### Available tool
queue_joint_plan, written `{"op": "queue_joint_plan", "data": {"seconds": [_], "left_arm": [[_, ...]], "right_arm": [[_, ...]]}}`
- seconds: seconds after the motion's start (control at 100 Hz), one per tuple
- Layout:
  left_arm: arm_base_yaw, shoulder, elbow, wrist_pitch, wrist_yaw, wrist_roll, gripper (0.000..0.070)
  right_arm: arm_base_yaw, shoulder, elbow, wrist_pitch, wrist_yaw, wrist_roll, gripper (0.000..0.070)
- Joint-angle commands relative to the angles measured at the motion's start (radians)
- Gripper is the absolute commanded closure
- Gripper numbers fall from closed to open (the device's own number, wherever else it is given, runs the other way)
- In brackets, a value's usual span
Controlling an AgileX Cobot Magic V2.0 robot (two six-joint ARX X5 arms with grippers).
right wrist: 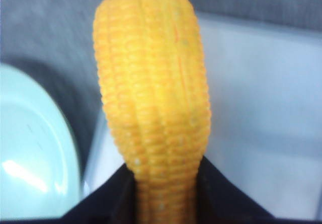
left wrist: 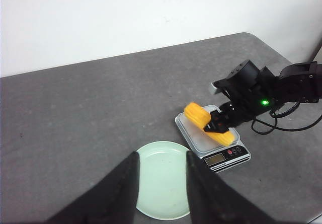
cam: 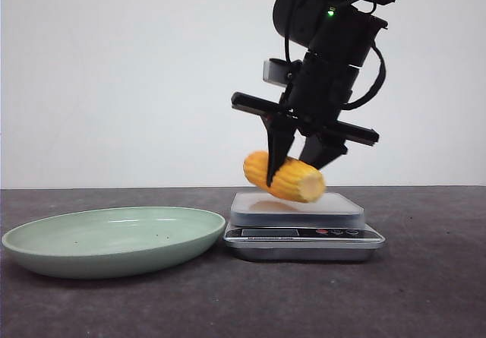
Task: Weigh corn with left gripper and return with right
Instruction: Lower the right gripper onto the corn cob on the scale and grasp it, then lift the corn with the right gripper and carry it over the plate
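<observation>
The right claw (cam: pixel 292 163) is clamping the corn (cam: pixel 285 176) across its middle, holding it tilted just above the scale (cam: pixel 304 220). The left claw (left wrist: pixel 161 183) is hanging apart and empty above the green plate (cam: pixel 45 251). The cob looks stiff and light, its kernel rows ridged, so a mid-body grip suits it. The dark grey surface (cam: pixel 425 292) is meeting a plain white wall.
</observation>
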Motion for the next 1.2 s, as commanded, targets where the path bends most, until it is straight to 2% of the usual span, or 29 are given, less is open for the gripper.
{"op": "queue_joint_plan", "data": {"seconds": [0.0, 0.13, 0.22, 0.31, 0.44, 0.66, 0.78, 1.04, 1.19], "left_arm": [[-0.006, 0.009, 0.024, -0.032, -0.002, 0.017, 0.0556], [-0.006, 0.009, 0.024, -0.032, -0.001, 0.02, 0.0556], [-0.006, 0.009, 0.024, -0.032, -0.001, 0.021, 0.0556], [-0.006, 0.009, 0.024, -0.032, -0.001, 0.02, 0.0556], [-0.006, 0.009, 0.024, -0.032, 0.0, 0.02, 0.0556], [-0.006, 0.009, 0.024, -0.032, 0.03, 0.02, 0.0556], [-0.006, 0.009, 0.024, -0.031, 0.032, 0.02, 0.0556], [-0.006, 0.009, 0.024, -0.03, 0.034, 0.019, 0.0556], [-0.006, 0.009, 0.024, -0.031, 0.072, 0.016, 0.0556]], "right_arm": [[0.001, -0.047, 0.035, 0.064, 0.002, 0.046, 0.0697], [0.02, -0.126, 0.121, 0.141, -0.003, 0.042, 0.0697], [0.055, -0.143, 0.224, 0.137, -0.007, 0.035, 0.0697], [0.088, -0.144, 0.315, 0.13, -0.05, 0.036, 0.0697], [0.147, -0.143, 0.354, 0.131, -0.06, 0.04, 0.0697], [0.225, -0.104, 0.354, -0.025, 0.016, 0.047, 0.0697], [0.253, -0.055, 0.353, -0.067, 0.028, 0.079, 0.0697], [0.299, 0.108, 0.353, -0.064, 0.027, 0.197, 0.0697], [0.309, 0.205, 0.353, -0.065, 0.011, 0.261, 0.0697]]}}
